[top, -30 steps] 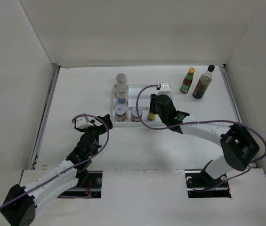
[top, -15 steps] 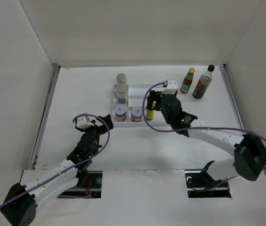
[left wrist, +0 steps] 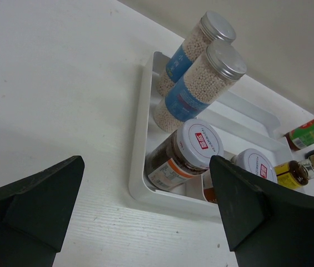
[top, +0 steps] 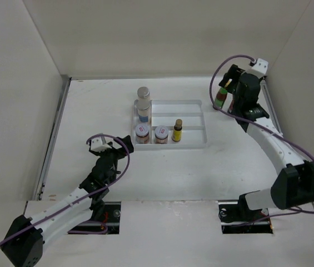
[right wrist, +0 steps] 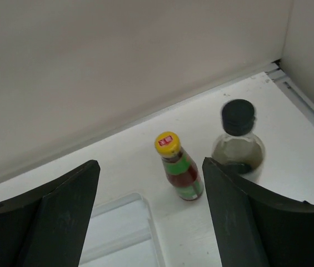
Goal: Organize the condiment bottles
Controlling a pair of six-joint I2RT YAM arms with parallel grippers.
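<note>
Several condiment bottles stand in the white tray (top: 193, 111): two tall grey-lidded jars (left wrist: 201, 83) at its back left, two short jars (top: 141, 132) in front, and a tiny yellow bottle (top: 177, 130) beside them. The red yellow-capped bottle (right wrist: 182, 169) and the dark black-capped bottle (right wrist: 238, 142) stand on the table at the back right. My right gripper (right wrist: 151, 222) hovers open above and short of the red bottle (top: 220, 97), holding nothing. The right arm hides the dark bottle from above. My left gripper (left wrist: 145, 217) is open, above the table by the tray's front left corner.
White walls enclose the table on three sides; a metal rail (right wrist: 304, 103) runs along the right edge close to the dark bottle. The tray's back right compartments (right wrist: 120, 228) hold nothing. Bare table lies in front of the tray.
My right gripper opened off the tiny yellow bottle, leaving it upright in the tray, then rose and swung to the back right over the red bottle. The left arm stayed still.
</note>
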